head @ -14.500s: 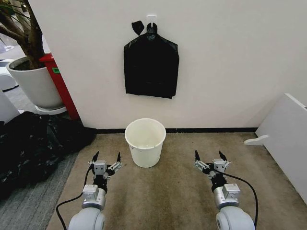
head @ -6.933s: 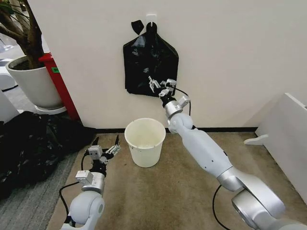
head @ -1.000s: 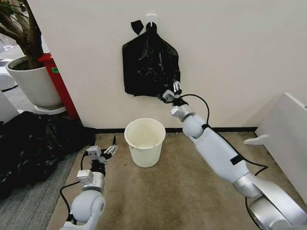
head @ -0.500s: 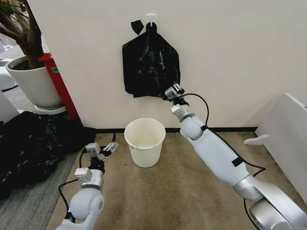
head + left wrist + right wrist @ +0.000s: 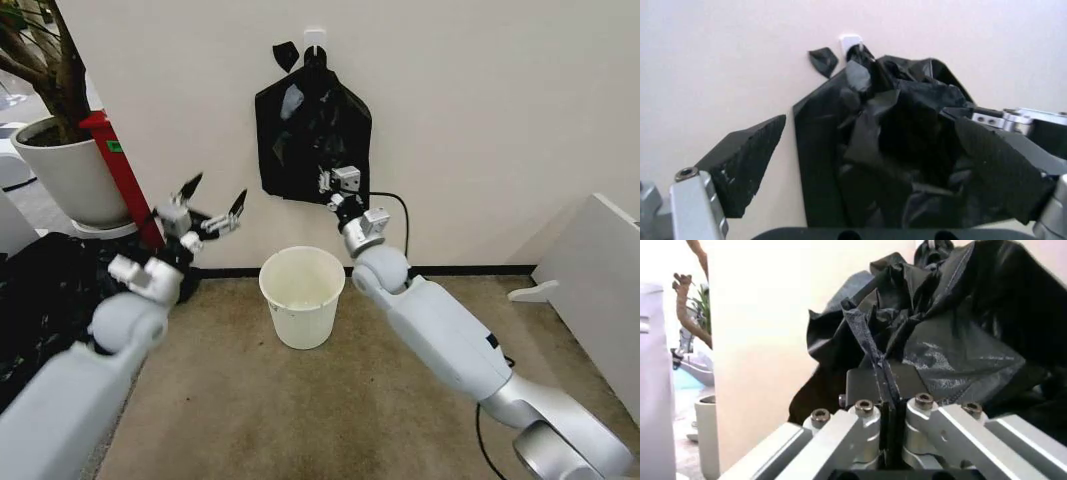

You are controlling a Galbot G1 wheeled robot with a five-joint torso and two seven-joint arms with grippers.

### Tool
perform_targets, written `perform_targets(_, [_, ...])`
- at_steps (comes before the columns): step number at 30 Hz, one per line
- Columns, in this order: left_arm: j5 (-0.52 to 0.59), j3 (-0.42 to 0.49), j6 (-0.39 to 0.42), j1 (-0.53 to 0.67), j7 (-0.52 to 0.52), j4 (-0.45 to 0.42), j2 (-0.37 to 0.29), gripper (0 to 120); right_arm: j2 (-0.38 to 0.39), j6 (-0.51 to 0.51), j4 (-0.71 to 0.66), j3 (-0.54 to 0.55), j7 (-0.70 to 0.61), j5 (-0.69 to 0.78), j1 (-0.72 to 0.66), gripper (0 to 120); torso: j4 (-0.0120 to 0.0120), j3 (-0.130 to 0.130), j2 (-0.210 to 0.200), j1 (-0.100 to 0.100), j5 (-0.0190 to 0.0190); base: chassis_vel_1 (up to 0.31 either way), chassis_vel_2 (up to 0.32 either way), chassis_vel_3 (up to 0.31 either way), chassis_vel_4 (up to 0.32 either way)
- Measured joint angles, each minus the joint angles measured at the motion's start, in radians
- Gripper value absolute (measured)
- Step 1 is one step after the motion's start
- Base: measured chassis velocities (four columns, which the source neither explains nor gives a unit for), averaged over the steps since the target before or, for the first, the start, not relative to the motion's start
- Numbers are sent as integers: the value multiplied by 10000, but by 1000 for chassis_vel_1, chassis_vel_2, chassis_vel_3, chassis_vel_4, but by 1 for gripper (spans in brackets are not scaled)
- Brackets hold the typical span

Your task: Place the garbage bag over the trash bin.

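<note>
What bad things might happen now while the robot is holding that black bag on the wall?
1. The right gripper is shut on a thin fold of the garbage bag, which hangs from a wall hook. A pull could tear the thin plastic or bring several bags along.
2. The left gripper is open, raised and clear of the bag, so the bag might slip before reaching the trash bin.

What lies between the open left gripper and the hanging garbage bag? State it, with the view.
Nothing but bare wall. In the head view the left gripper hangs open, apart from the garbage bag, whose lower edge the right gripper pinches.
</note>
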State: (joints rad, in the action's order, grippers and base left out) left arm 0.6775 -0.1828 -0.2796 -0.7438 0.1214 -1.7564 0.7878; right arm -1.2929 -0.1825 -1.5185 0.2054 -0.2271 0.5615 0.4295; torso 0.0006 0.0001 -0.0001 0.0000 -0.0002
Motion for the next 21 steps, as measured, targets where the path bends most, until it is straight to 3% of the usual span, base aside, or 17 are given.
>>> perform_targets(1, [55, 740, 102, 818, 9, 473, -10, 100, -19, -37, -2, -41, 39, 24, 12, 0, -7, 0, 0, 0, 0, 0, 0, 0, 0])
perform_targets(4, [149, 1571, 305, 1822, -12, 1094, 113, 100, -31, -71, -54, -145, 53, 201, 90, 0, -13, 0, 0, 0, 6, 0, 0, 0, 0])
perform_targets(13, [699, 2363, 889, 3493, -278, 2462, 1281, 100, -55, -175, -68, -360, 250, 571, 219, 0, -4, 1, -1, 0, 4, 0, 0, 0, 0])
perform_targets(21, [356, 2938, 947, 4687, 80, 3821, 2157, 100, -16, -278, -64, -371, 526, 688, 211, 0, -6, 1, -1, 0, 2, 0, 0, 0, 0])
